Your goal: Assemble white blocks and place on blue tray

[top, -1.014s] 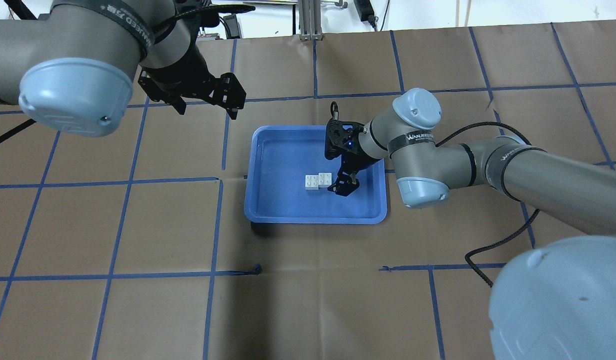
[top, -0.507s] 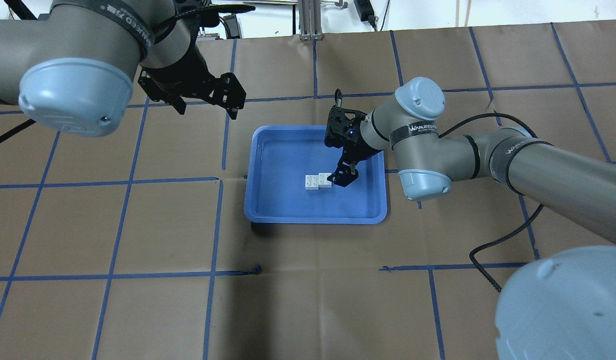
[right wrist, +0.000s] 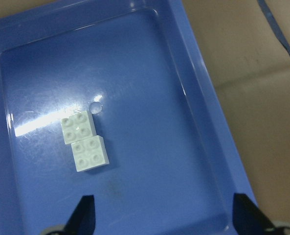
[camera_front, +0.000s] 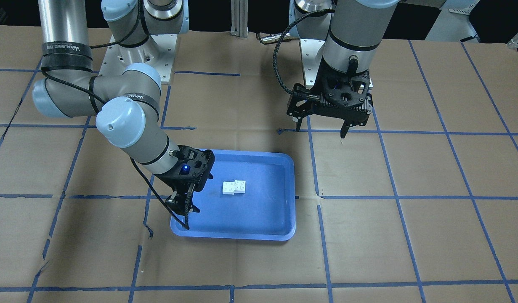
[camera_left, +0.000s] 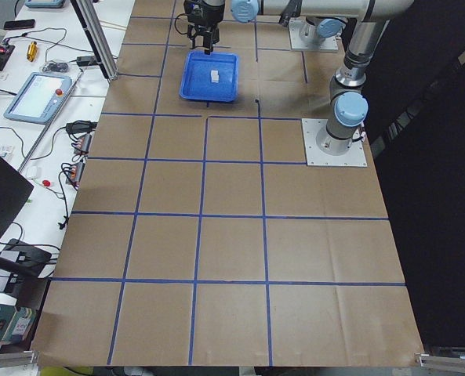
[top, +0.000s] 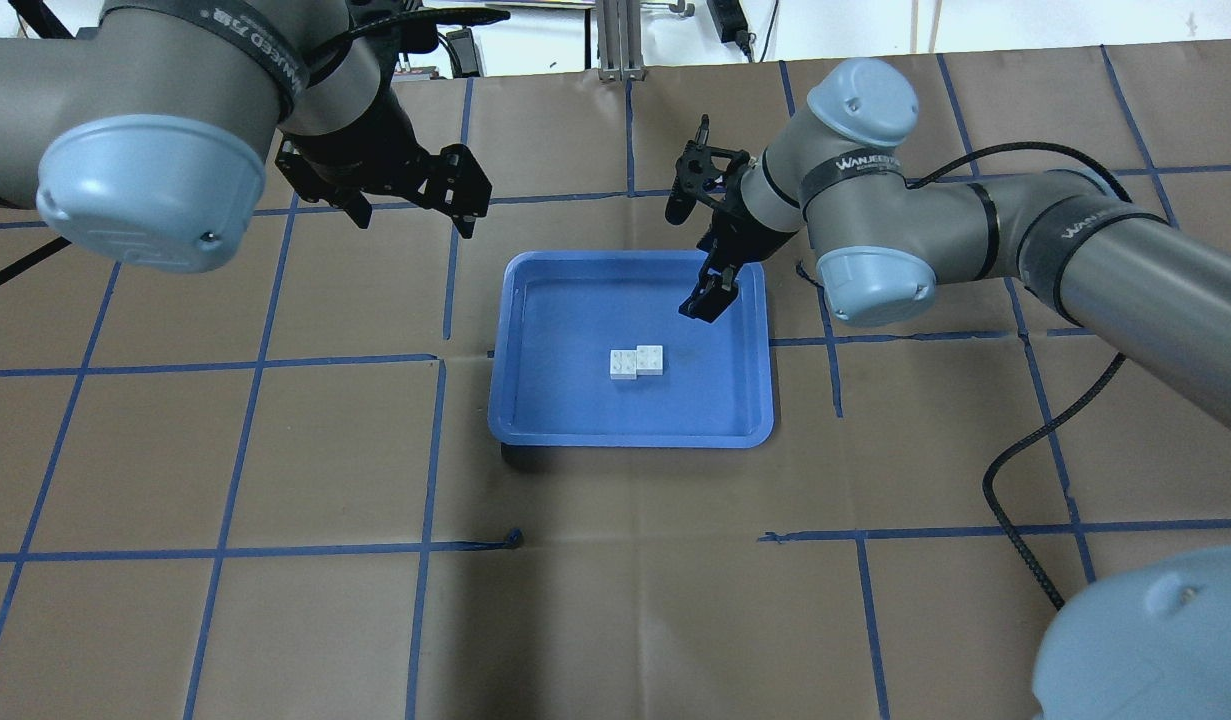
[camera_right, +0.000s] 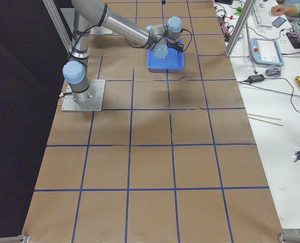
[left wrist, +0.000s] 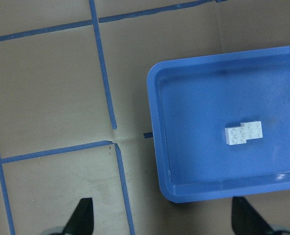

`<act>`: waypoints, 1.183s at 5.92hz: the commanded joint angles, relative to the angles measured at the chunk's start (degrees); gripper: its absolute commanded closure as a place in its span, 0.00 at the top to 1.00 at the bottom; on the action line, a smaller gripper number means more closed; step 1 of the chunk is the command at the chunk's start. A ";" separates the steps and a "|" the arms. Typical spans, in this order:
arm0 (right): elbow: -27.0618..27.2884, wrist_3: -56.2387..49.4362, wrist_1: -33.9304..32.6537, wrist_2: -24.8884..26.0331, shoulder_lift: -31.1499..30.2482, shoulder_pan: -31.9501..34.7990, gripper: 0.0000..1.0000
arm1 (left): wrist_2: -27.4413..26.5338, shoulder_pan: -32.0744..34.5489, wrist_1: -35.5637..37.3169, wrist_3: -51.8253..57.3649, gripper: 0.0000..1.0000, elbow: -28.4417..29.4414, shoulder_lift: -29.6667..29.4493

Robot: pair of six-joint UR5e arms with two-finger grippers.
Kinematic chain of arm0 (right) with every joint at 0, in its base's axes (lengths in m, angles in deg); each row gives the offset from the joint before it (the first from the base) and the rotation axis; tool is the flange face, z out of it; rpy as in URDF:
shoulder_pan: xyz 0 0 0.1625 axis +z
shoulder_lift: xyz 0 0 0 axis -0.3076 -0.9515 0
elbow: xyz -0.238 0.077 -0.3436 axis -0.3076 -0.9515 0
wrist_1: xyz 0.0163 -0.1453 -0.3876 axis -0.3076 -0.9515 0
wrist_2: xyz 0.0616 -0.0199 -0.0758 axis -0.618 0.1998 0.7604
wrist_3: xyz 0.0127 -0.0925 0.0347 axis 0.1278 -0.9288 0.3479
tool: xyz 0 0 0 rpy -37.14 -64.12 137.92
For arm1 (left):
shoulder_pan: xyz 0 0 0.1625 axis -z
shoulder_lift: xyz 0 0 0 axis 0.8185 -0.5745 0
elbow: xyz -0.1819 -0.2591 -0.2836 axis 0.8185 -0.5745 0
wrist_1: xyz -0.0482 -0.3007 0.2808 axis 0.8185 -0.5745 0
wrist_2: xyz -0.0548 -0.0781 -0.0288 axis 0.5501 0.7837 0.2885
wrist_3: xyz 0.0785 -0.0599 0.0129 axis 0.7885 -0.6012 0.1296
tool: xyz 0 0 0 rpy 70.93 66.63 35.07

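White blocks [top: 637, 362], apparently joined with an offset, lie near the middle of the blue tray [top: 630, 436]. They look light, rigid and smooth, and are best pinched across flat side walls. The right gripper [top: 703, 300], spread and empty, hangs over the tray's far right corner. The left gripper [top: 415, 210], likewise spread, hovers beyond its far left corner. Brown paper [top: 275, 450] surrounds the tray.

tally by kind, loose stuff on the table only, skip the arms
white blocks: 2 (touching, offset, lying inside the tray)
blue tray: 1
Total: 3
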 commanded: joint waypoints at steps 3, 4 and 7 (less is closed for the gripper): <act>-6.26 10.05 10.19 5.25 -2.03 -4.02 1.00 | 0.00 0.00 0.03 0.00 0.99 0.10 0.00; -6.96 11.62 11.32 6.12 -2.72 -6.21 1.00 | 0.00 0.00 0.03 0.00 0.99 0.10 0.00; -11.69 33.50 19.40 17.29 -7.02 -10.80 1.00 | 0.00 0.00 0.03 0.00 0.99 0.01 0.00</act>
